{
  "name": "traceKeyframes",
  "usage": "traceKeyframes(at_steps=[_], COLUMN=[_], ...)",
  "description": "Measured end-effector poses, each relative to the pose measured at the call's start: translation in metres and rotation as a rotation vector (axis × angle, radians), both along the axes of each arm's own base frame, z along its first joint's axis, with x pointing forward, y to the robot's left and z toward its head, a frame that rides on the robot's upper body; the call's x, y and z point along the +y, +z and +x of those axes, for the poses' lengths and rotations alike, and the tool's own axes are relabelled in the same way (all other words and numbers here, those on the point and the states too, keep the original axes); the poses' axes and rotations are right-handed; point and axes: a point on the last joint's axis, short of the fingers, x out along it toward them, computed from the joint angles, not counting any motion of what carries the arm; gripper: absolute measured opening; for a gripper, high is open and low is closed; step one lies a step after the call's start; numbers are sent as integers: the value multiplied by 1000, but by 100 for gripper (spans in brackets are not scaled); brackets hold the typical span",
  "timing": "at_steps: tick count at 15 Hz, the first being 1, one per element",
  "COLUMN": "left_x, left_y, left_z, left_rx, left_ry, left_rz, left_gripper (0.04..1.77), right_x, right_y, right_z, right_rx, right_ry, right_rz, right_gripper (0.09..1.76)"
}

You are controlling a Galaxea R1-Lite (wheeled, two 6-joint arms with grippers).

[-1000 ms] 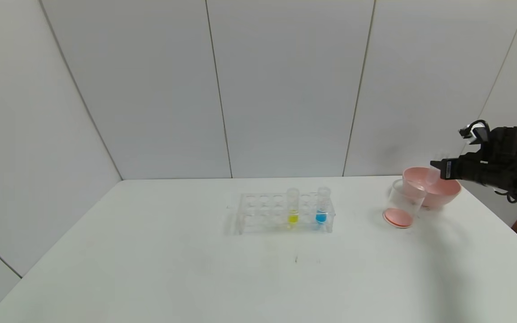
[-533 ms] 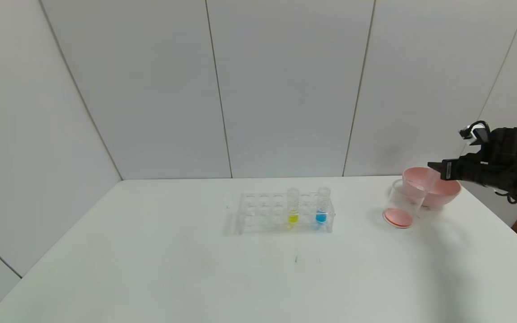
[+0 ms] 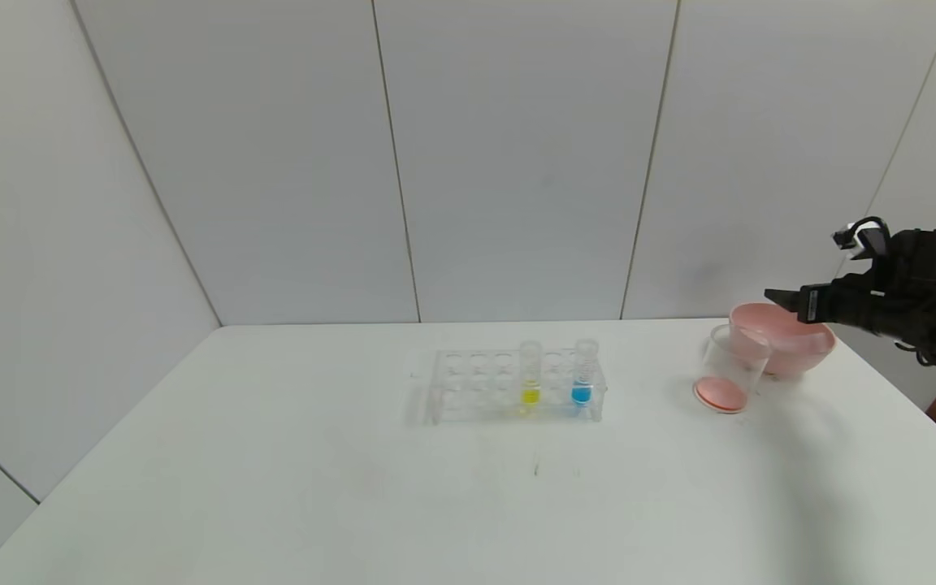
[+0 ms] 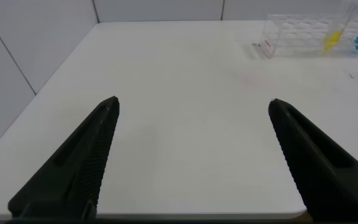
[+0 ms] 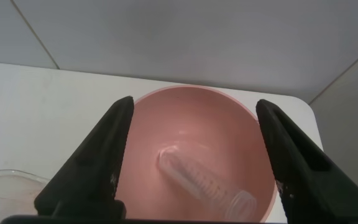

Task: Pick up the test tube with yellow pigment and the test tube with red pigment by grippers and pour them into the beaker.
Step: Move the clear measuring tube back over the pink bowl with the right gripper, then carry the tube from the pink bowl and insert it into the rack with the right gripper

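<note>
White panelled walls enclose a white table. At the table's left edge, seen only in the left wrist view, the left gripper hangs well above the surface with its two black fingers spread wide apart and nothing between them.

Near the table's middle stands a clear rack. Upright in it are the test tube with yellow pigment and, to its right, a tube with blue liquid, one slot apart. The left wrist view shows the same rack far across the table, with the yellow tube in it.

Further right sits the beaker, upright, with red-orange liquid covering its bottom. Just behind and to the right of it, touching or nearly touching, is a pink bowl.

At the far right, the right gripper is held above the bowl, its arm reaching in from the frame edge. In the right wrist view its fingers stand wide apart, holding nothing, on either side of the bowl below. An emptied clear tube with a ribbed rim, the test tube with red pigment, lies on its side inside the bowl, free of the gripper.
</note>
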Motion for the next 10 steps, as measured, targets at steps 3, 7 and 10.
traceKeyframes(at_steps=[3,7,10], left_x=[0,0,0], left_y=[0,0,0], left_z=[0,0,0], left_rx=[0,0,0], left_ry=[0,0,0], left_rz=[0,0,0], left_gripper=[172,172,172], right_x=[5,24,46], right_y=[1,19,40], right_z=[-2,-11,-25], right_rx=[22,78,122], right_ry=[-8,-93,-130], right_rz=[1,-35,-55], right_gripper=[151,159,163])
